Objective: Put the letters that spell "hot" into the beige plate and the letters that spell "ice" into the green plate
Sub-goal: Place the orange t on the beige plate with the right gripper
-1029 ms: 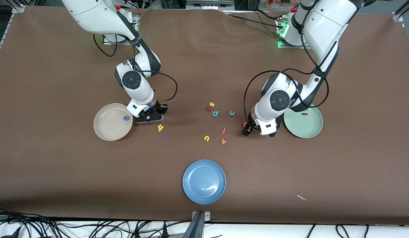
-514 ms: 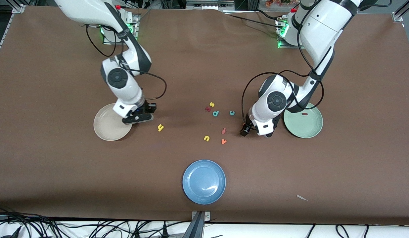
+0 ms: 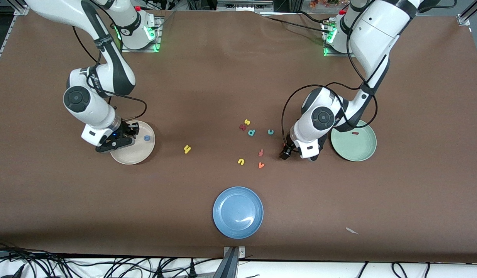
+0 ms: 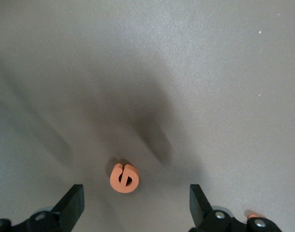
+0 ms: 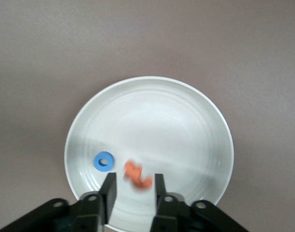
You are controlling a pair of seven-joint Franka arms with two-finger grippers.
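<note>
Over the beige plate (image 5: 195, 111), the orange t (image 5: 137, 177) is dropped from the right pincer (image 5: 133, 186), parted; next, the orange e (image 4: 123, 178) is to be closed on by the open left pincer (image 4: 136, 203).

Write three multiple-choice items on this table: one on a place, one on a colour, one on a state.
1. Where does the blue o lie?
A. in the beige plate
B. in the blue plate
C. on the bare table

2. What colour is the letter e under the left claw?
A. teal
B. orange
C. yellow

3. How does the left claw stand?
A. shut on the e
B. open above the e
C. open over the blue plate

Answers:
1 A: the front view shows the ring inside the beige rim.
2 B: the left wrist view shows it orange against the brown table.
3 B: both fingers stand wide apart, with the e lying untouched on the table.
</note>
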